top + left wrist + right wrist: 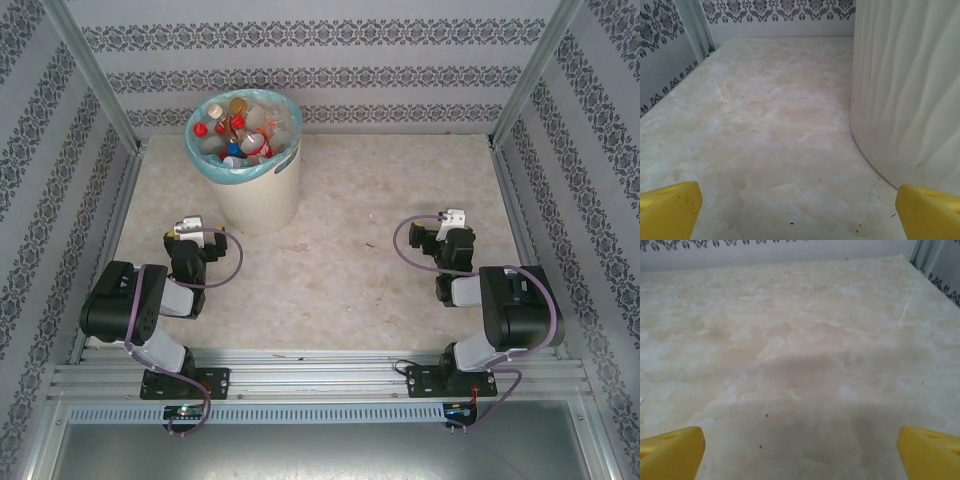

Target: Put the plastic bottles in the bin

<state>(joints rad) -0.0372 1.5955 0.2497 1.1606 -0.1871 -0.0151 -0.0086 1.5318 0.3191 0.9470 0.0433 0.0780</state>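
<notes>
Left gripper and right gripper agape, empty; bin beside left; overhead, bottles inside.

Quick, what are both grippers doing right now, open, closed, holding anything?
Left gripper: open, holding nothing, beside the bin.
Right gripper: open, holding nothing, above the table.

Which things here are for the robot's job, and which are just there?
For the job: plastic bottles, inside the bin; left pincer and right pincer, both open.
Just there: table, patterned walls, metal frame.
</notes>
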